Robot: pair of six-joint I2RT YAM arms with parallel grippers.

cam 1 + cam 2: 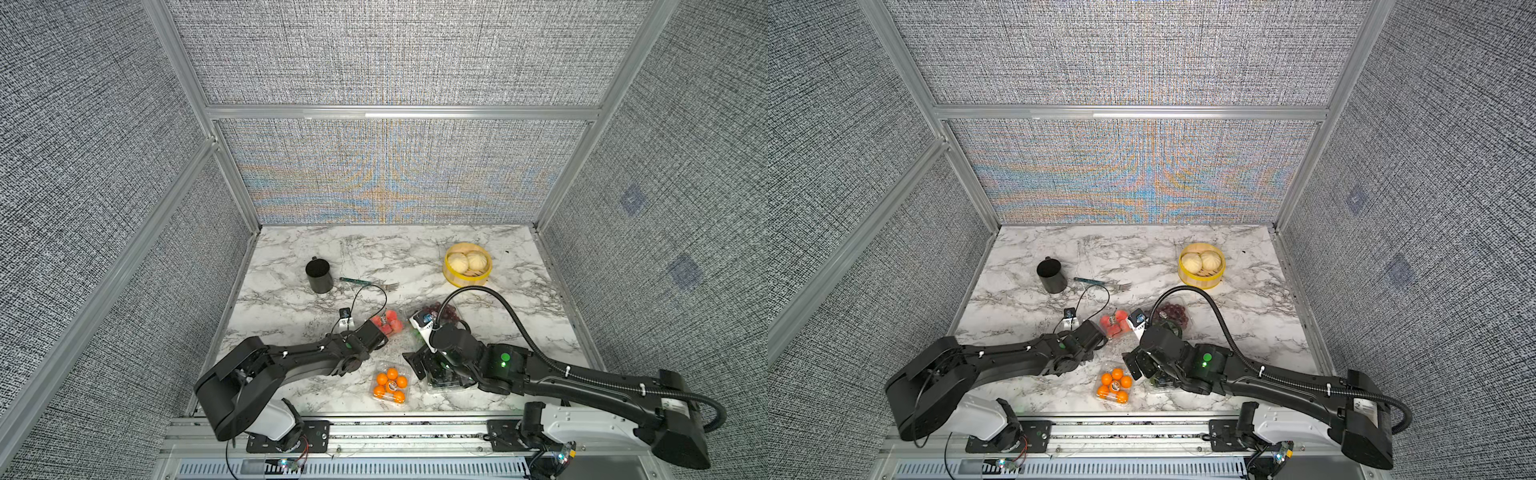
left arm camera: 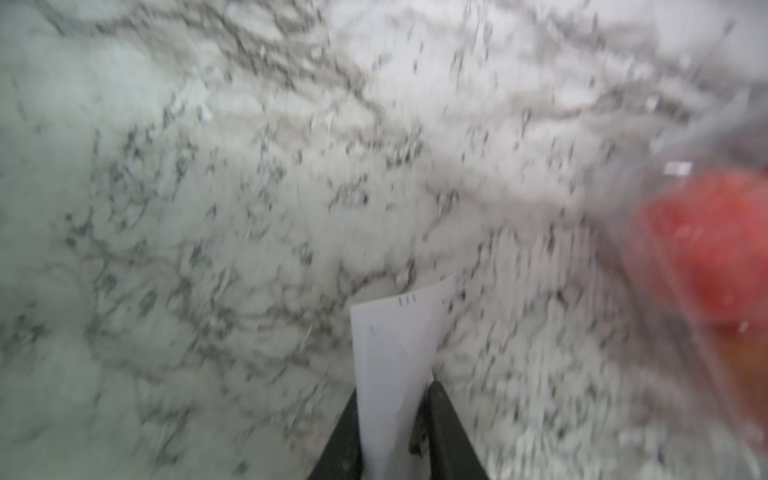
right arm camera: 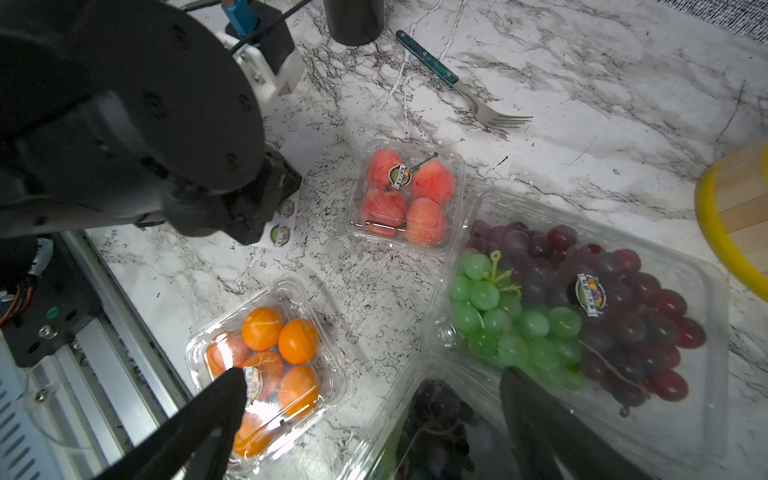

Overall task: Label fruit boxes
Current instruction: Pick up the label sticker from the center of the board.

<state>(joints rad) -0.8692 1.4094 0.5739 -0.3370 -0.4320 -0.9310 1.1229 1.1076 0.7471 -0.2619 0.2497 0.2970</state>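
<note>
Four clear boxes [image 1: 390,384] lie close by: peach box [image 3: 405,199] just beside the left claw [image 2: 394,390], orange box [image 3: 270,365] and mixed-grape box [image 3: 582,311] flanking the right claw [image 3: 372,374], dark-grape box [image 3: 436,424] under it. Left claw pinches a white sticker sheet [image 2: 395,332]; right claw gapes wide, empty. Shells look light, thin, slick and easily dented, so I'd steady one by its rim and press the flat lid gently. Round stickers [image 3: 400,176] show on three lids, none seen on the dark-grape lid; print too small to read.
</note>
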